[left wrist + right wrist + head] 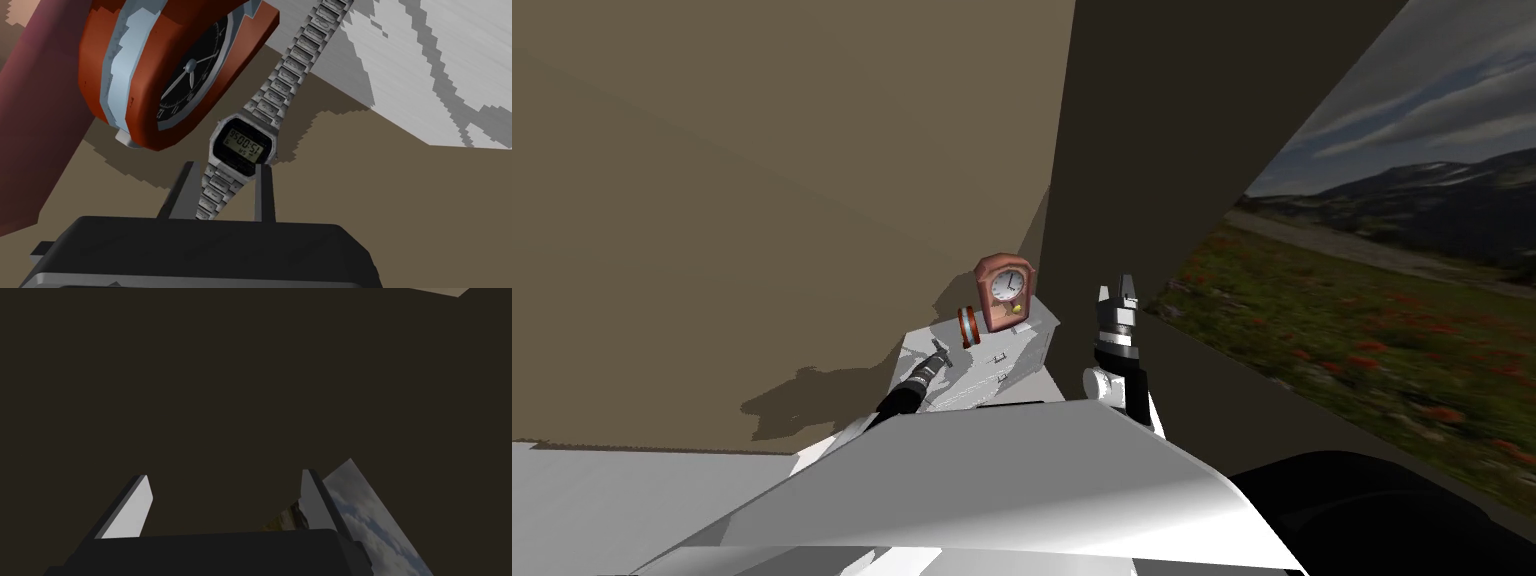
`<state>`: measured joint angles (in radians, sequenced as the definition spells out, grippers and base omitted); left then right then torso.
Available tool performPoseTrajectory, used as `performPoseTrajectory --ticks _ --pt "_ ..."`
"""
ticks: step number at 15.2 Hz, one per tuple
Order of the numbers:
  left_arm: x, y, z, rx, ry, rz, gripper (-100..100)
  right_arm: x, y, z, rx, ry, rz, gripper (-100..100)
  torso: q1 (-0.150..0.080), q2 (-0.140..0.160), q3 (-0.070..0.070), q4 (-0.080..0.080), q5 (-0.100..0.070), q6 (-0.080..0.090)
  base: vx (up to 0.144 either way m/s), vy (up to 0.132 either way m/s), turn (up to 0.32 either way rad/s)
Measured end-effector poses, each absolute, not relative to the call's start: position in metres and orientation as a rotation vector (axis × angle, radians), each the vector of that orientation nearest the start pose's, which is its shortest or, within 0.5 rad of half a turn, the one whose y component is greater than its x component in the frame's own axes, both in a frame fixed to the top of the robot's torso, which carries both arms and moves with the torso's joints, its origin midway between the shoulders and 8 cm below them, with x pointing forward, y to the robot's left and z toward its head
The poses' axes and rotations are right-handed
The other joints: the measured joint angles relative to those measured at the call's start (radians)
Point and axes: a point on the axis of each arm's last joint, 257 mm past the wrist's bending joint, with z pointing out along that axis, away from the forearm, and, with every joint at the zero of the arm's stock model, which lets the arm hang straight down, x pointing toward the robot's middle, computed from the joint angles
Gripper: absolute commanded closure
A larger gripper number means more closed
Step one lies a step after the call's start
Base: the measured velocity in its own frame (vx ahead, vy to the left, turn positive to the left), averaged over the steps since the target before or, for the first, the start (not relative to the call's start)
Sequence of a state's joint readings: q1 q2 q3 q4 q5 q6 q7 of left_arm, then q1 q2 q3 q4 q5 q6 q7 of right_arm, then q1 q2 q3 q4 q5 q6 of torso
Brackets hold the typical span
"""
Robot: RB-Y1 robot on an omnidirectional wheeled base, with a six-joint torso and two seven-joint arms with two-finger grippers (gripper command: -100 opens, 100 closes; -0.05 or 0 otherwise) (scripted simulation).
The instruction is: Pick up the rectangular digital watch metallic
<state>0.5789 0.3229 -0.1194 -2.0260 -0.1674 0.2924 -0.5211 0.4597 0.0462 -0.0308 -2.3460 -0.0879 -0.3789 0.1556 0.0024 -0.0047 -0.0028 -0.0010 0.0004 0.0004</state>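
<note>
The digital watch (243, 146) has a rectangular dark face with a greenish display and a grey metal link band. My left gripper (226, 166) is shut on the band just below the face, one finger pressing each edge. In the left wrist view the watch shows against a brown wall, its band running away from the gripper. In the head view my left gripper (943, 352) is low over the left part of a white cabinet top (992, 378). My right gripper (1118, 292) is raised to the right of the cabinet, open and holding nothing (225, 475).
A red round clock (969, 326) (150, 75) with a black dial sits close beside the digital watch. A reddish-brown mantel clock (1005, 290) stands behind it near the wall corner. Brown walls enclose the cabinet at the back and right.
</note>
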Motion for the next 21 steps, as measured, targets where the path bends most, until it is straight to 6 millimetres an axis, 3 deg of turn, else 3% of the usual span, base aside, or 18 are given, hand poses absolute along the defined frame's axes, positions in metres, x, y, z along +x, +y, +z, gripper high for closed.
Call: performPoseTrajectory --ticks 3,4,11,16,20,21 --pt "0.359 0.31 -0.326 -0.651 1.886 -0.322 100 0.349 -0.299 0.044 0.698 0.578 1.199 0 -0.001 0.0 0.0 0.001 0.0 0.001 0.0 0.0 0.0" --pt "0.359 0.31 -0.326 -0.651 1.886 -0.322 -100 0.349 -0.299 0.044 0.698 0.578 1.199 0 -0.001 0.0 0.0 0.001 0.0 0.001 -0.073 -0.04 -0.032" --pt "0.37 0.312 -0.334 -0.606 1.898 -0.304 -100 0.349 -0.299 0.044 0.698 0.578 1.199 0 -0.002 0.008 0.005 0.003 0.0 0.002 -0.127 -0.029 -0.15" --pt "0.389 0.314 -0.331 -0.579 1.881 -0.318 -100 0.348 -0.299 0.044 0.698 0.578 1.198 0 0.004 -0.009 -0.005 -0.001 0.001 0.002 0.101 0.045 -0.072" --pt "0.403 0.324 -0.325 -0.58 1.859 -0.311 -100 0.349 -0.299 0.044 0.698 0.578 1.199 0 -0.002 -0.001 0.0 0.0 0.0 0.002 -0.007 -0.021 -0.061" --pt "0.404 0.325 -0.325 -0.582 1.857 -0.31 100 0.349 -0.299 0.044 0.698 0.578 1.199 0 -0.003 0.0 0.0 0.0 0.0 0.001 -0.003 0.005 0.094"
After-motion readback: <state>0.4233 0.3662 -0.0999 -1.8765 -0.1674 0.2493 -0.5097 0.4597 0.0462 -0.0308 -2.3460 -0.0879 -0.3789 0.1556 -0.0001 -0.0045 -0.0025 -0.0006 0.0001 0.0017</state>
